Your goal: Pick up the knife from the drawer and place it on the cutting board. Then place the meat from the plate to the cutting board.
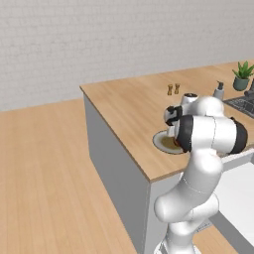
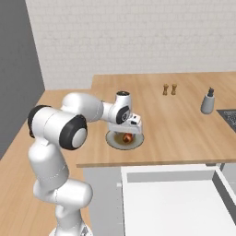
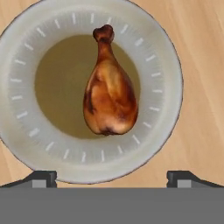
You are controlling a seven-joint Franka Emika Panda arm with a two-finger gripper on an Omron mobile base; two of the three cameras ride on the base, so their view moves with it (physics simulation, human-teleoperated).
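Observation:
The meat (image 3: 109,98), a brown drumstick, lies in the middle of the round grey plate (image 3: 162,52) on the light wood counter. My gripper (image 3: 112,177) hangs just above it, open, with nothing between its fingertips. In the right base view the gripper (image 2: 128,132) points down over the plate (image 2: 113,140) and the meat (image 2: 127,137). In the left base view my arm covers most of the plate (image 1: 161,141). The white drawer (image 2: 175,198) stands pulled out below the counter's front edge. The knife and the cutting board are out of view.
Two small pepper shakers (image 2: 169,89) stand at the back of the counter, and a grey soap dispenser (image 2: 208,101) to their right. A potted plant (image 1: 242,75) sits at the far right. The counter's front edge (image 2: 152,163) lies close in front of the plate.

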